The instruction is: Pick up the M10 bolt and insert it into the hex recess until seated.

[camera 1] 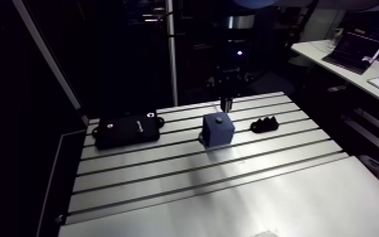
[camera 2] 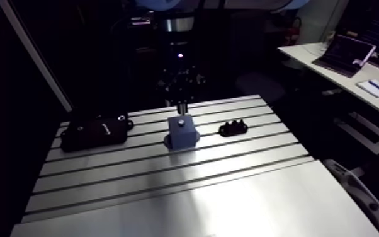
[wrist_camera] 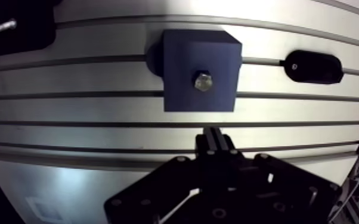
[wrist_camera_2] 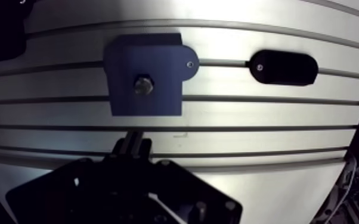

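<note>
The M10 bolt point(wrist_camera: 203, 81) sits in the top of the blue block point(wrist_camera: 182, 98). The hand point(wrist_camera: 213, 133), fingers closed on nothing, hangs beside the block. A black part point(wrist_camera: 313, 67) lies at the block's three o'clock.

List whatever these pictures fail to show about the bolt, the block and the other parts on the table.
- bolt: the wrist view shows only its head from above. The shank and how deep it sits are hidden inside the blue block.
- black holder: cut off by the wrist view's edge and too dark in the arm view for detail.
- small black fixture: too dark in both views to read its fine detail.
</note>
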